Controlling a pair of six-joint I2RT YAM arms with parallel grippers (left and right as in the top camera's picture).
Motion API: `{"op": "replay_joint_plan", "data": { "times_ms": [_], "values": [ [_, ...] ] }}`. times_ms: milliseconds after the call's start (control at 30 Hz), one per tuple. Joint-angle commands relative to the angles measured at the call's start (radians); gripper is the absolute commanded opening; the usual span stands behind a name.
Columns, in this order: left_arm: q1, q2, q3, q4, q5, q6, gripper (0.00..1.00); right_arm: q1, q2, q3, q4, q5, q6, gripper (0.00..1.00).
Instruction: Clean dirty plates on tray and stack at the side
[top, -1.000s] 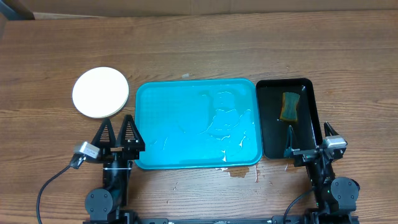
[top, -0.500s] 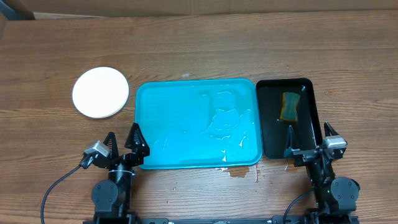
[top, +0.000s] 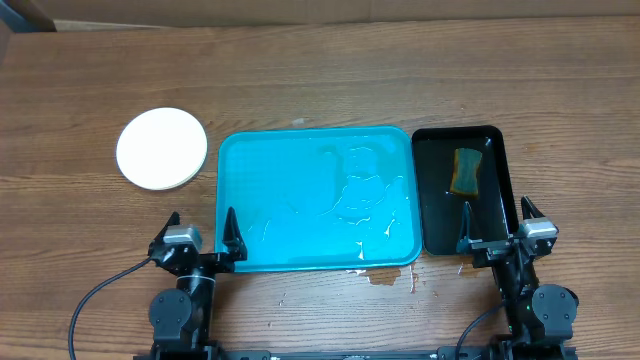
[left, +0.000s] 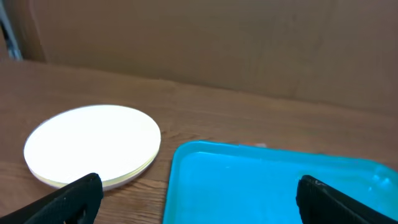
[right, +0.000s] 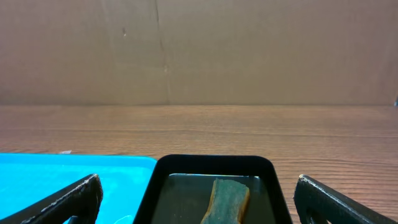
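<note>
Left of tray (top: 290, 200), plates (top: 162, 148) sit stacked; tray's bare but wet. L gripper (top: 202, 232) and R gripper (top: 496, 215) gape wide, empty. Watch L finger high above tray rim: nudge it and water (top: 365, 195) prob. slops over.

Plates and tray, flat on the bench (top: 330, 80).
Round plates (top: 162, 149) stacked, white top face up, left of and apart from turquoise tray (top: 285, 180); tray wet across its right half.
</note>
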Motion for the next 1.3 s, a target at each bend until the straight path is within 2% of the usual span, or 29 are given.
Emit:
{"op": "replay_joint_plan", "data": {
  "times_ms": [0,1267],
  "values": [
    [0.004,-0.014,-0.004,0.002,0.045,0.16,1.0,0.005,-0.008,-0.011,0.005,-0.005,-0.003,1.0],
    [0.004,-0.013,-0.004,0.002,0.055,0.154,1.0,0.005,-0.008,-0.011,0.005,-0.005,-0.003,1.0]
  ]
}}
